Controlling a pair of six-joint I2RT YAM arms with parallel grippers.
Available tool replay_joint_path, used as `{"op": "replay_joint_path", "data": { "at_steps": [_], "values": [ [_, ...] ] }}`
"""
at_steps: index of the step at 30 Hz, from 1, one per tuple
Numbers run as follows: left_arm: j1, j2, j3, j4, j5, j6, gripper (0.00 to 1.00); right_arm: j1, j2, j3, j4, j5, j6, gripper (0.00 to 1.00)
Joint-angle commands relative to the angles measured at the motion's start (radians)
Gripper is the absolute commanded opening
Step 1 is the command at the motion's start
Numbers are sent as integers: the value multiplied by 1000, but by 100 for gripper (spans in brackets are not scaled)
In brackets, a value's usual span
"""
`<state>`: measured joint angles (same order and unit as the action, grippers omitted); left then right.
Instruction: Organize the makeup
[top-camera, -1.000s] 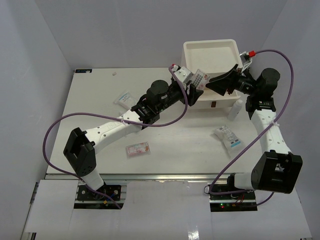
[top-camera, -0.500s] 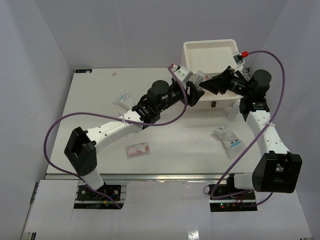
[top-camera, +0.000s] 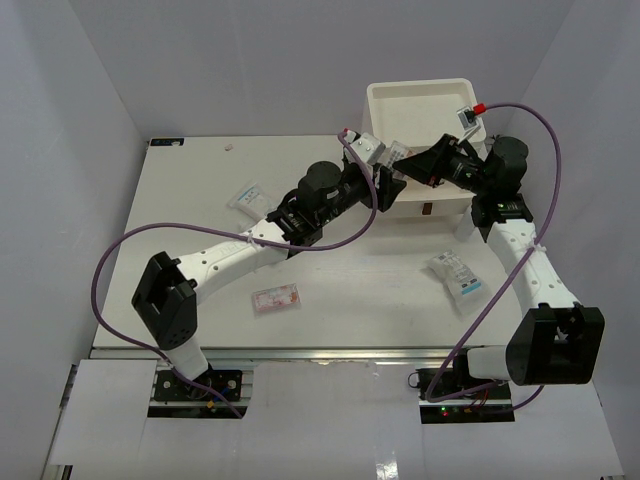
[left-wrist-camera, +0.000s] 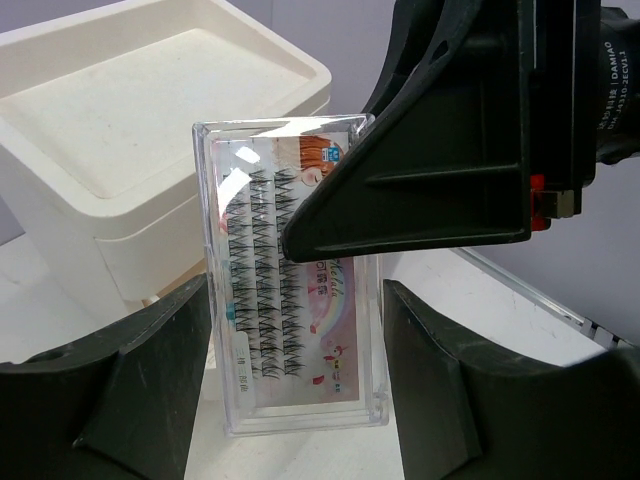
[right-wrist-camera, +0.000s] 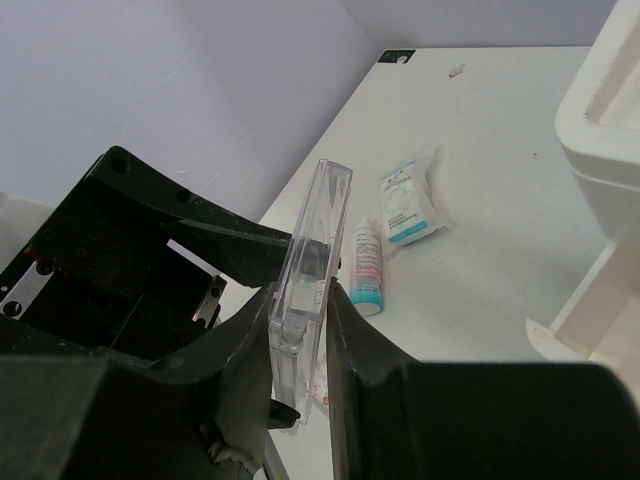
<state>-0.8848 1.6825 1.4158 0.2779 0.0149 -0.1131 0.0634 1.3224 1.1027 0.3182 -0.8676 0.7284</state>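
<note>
A clear flat case of false lashes (left-wrist-camera: 300, 350) stands upright between both grippers, in front of the white drawer box (top-camera: 385, 100). My right gripper (right-wrist-camera: 300, 300) is shut on its flat faces from the side; the case shows edge-on there (right-wrist-camera: 318, 215). My left gripper (left-wrist-camera: 297, 285) has its fingers flush against the case's two side edges. A pink tube with teal cap (right-wrist-camera: 367, 268) and a blue-and-white packet (right-wrist-camera: 408, 205) lie on the table. A pink sachet (top-camera: 275, 298) lies near the front. No tan sponges are in view.
The drawer box (left-wrist-camera: 120, 120) is just behind the case, its top tray bare. One printed packet lies at the right by the right arm, one packet (top-camera: 248, 196) at the left. White walls enclose the table on three sides.
</note>
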Motion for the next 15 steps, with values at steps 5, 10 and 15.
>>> {"op": "replay_joint_path", "data": {
  "at_steps": [5,10,15],
  "values": [
    [-8,-23,-4,14,7,-40,50,-7,-4,50,-24,57,-57,8],
    [-6,-69,-33,17,0,-58,78,-49,-5,48,-24,40,-95,8],
    [-8,-119,-70,-11,-12,-69,89,-121,-3,51,-26,20,-124,8]
  ]
}}
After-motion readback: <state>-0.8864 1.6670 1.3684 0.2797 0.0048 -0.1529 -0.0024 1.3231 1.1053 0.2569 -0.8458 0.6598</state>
